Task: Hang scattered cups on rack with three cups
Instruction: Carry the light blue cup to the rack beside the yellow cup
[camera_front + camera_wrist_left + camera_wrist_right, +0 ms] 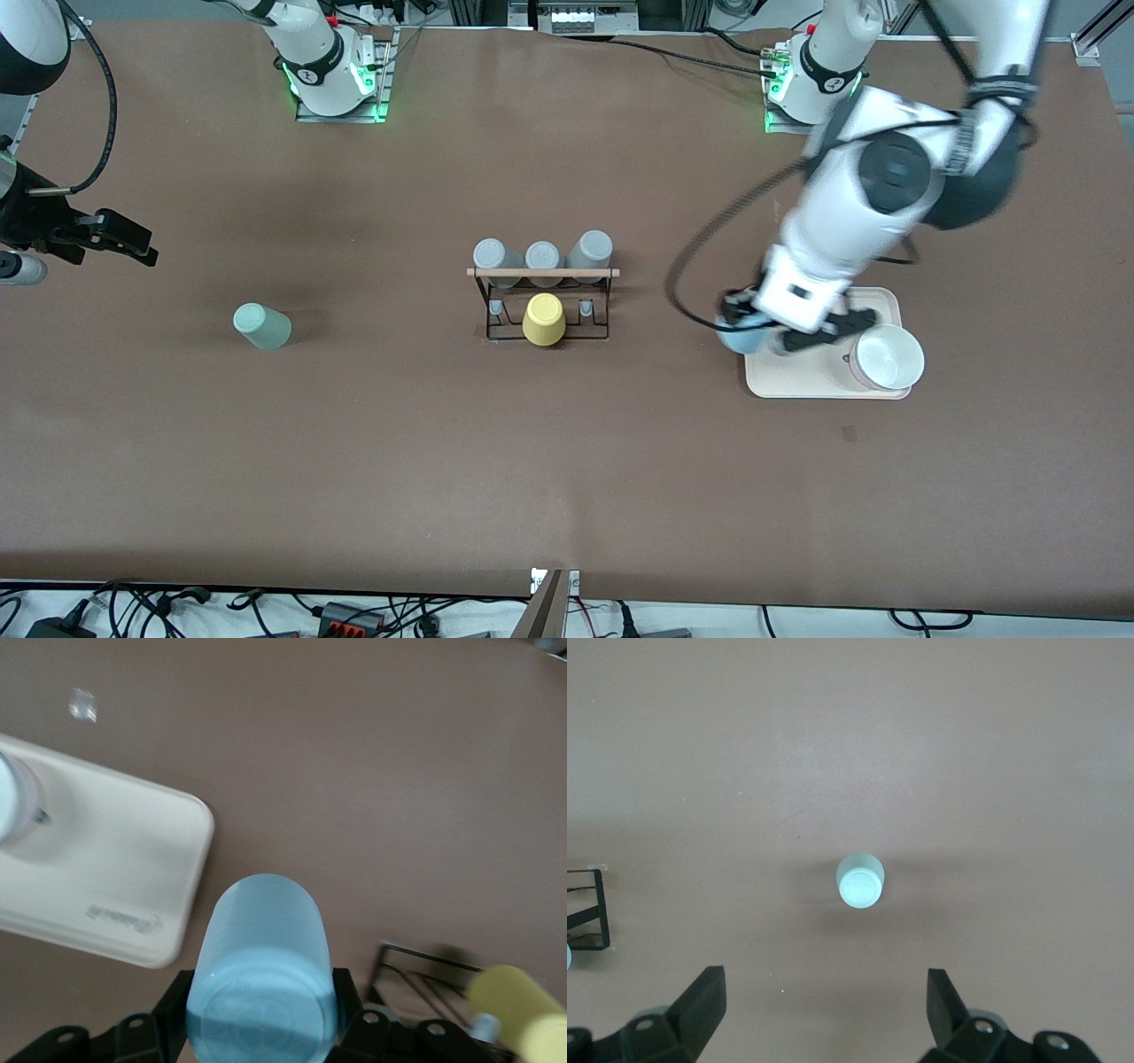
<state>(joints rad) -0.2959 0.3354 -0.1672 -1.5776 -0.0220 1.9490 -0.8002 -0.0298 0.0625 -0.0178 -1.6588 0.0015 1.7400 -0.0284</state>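
My left gripper (755, 333) is shut on the light blue cup (738, 339) and holds it over the table at the rack-side edge of the beige tray. In the left wrist view the blue cup (261, 966) sits between the two black fingers of the left gripper (261, 1014). The pale sage green cup (262, 325) lies on the table toward the right arm's end. My right gripper (133, 245) is up in the air at that end, open and empty. The right wrist view shows the right gripper (824, 1005) with the sage cup (860, 880) ahead of it. The black wire rack (496, 330) stands mid-table.
The rack holds three grey cups (542, 258) behind its wooden rod and a yellow cup (543, 320) on a front peg. The beige tray (797, 381) carries a white cup (886, 357). The left wrist view shows the tray (106, 877), the rack (425, 970) and the yellow cup (521, 1012).
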